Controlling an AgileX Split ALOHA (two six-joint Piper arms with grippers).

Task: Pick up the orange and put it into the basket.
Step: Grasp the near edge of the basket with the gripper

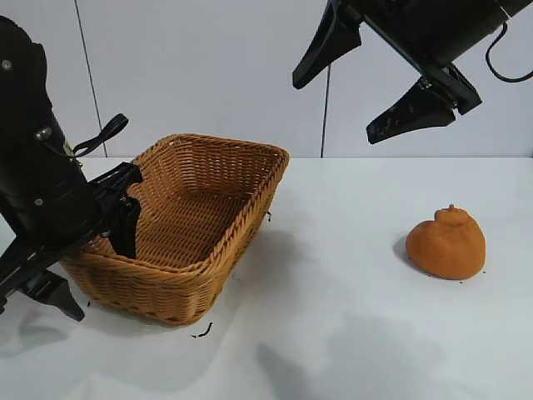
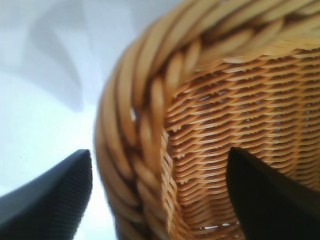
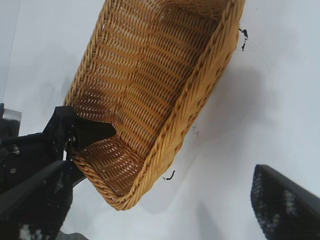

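The orange [image 1: 447, 243], lumpy with a small knob on top, sits on the white table at the right, touched by nothing. The tan wicker basket [image 1: 208, 250] stands at the left. My left gripper [image 1: 93, 265] straddles the basket's near left rim, one finger inside and one outside. In the left wrist view the braided rim [image 2: 145, 100] runs between its open fingers [image 2: 50, 200], with a gap of table showing beside one finger. My right gripper [image 1: 333, 110] hangs open high at the upper right, well above the orange, with nothing in it. The right wrist view looks down on the basket [image 3: 200, 95].
A small black scrap [image 1: 202, 332] lies on the table just in front of the basket. Bare white tabletop [image 1: 333, 275] stretches between basket and orange. A pale wall stands behind.
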